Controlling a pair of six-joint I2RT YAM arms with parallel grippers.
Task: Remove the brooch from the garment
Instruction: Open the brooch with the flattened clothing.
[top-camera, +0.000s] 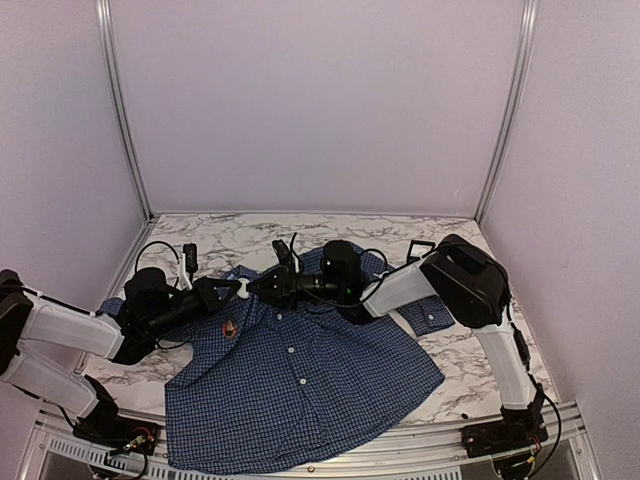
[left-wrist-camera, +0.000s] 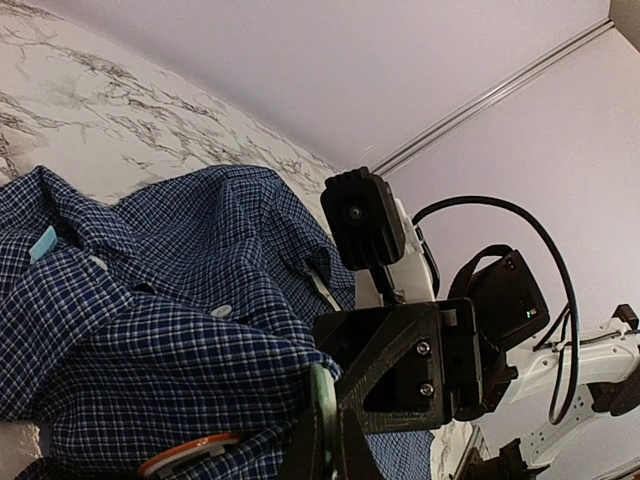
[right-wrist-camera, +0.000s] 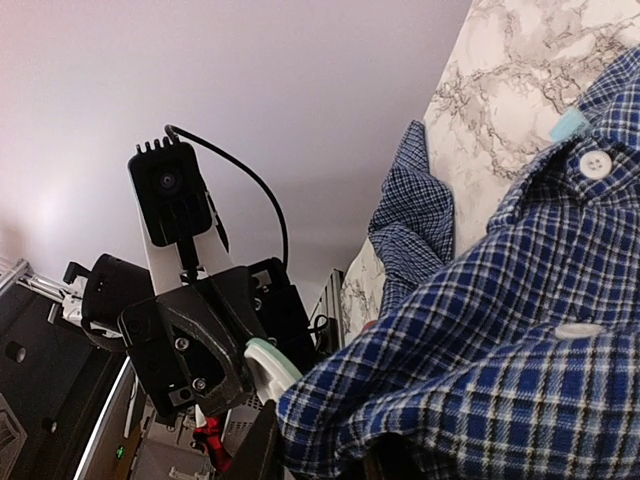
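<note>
Right pincer clamped on bunched shirt edge, left pincer pinched together just beside, marble table beyond

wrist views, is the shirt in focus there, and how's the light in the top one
left wrist: shirt checks crisp, left tool at the bottom edge soft; right wrist: cloth nearest the lens soft; top external: even soft light, rails splay outward, brooch too small for detail
</note>
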